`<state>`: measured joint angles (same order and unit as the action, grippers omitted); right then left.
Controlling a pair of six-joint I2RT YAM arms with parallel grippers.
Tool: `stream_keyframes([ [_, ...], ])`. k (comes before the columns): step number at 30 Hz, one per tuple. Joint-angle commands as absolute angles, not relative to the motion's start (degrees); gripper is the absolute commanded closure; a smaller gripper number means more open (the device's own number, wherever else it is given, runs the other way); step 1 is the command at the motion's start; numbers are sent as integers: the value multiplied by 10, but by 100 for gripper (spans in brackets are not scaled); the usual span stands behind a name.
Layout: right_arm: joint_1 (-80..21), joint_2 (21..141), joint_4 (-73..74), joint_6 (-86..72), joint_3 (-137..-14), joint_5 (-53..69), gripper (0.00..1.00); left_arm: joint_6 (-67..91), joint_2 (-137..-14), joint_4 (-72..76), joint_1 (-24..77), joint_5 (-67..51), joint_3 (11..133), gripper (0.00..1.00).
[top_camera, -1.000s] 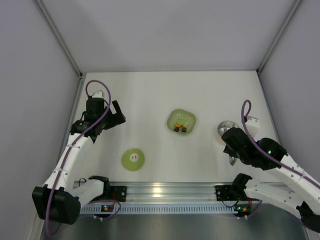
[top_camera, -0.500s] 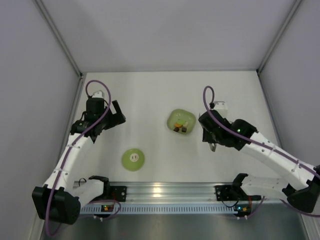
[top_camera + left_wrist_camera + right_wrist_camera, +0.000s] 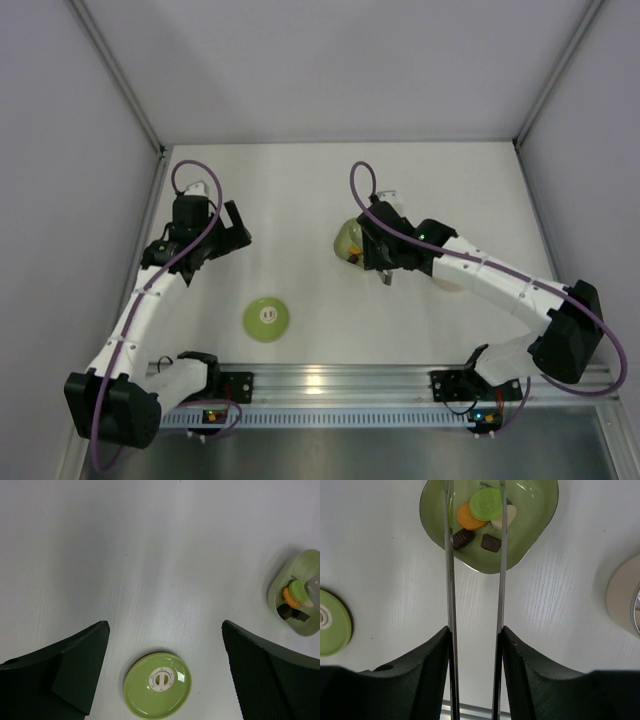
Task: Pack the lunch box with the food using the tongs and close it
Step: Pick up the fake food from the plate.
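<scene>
My right gripper (image 3: pixel 475 630) is shut on the tongs (image 3: pixel 449 580), whose two silver arms run up the right wrist view, spread apart. Their tips reach over the light-green rounded-square dish (image 3: pixel 535 510). In it lies the food (image 3: pixel 467 516): an orange piece, a green disc, two dark brown chunks and a whitish one. The lunch box (image 3: pixel 622 597) shows at the right edge, a beige wall with a steel rim; from above the right arm hides most of it (image 3: pixel 448 284). Its round green lid (image 3: pixel 266 319) lies flat at front left. My left gripper (image 3: pixel 164 630) hangs open behind the lid (image 3: pixel 157 684).
White walls close in the back and both sides of the table. An aluminium rail (image 3: pixel 330 382) runs along the near edge between the arm bases. The dish (image 3: pixel 346 238) sits mid-table, partly under my right wrist (image 3: pixel 385 262).
My right arm has swung left from the lunch box to the green dish, carrying the tongs. The left arm and the lid have not moved.
</scene>
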<state>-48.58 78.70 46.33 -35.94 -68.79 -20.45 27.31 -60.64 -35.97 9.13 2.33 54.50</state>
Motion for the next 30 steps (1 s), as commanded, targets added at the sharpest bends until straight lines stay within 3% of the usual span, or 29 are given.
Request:
stream_keyframes([
  [1,-480,801,412,-344,-721,-193,57,270,-610,-332,94,15,545,1],
  [30,-480,831,411,-355,-681,-229,54,270,-610,-332,94,14,541,1],
])
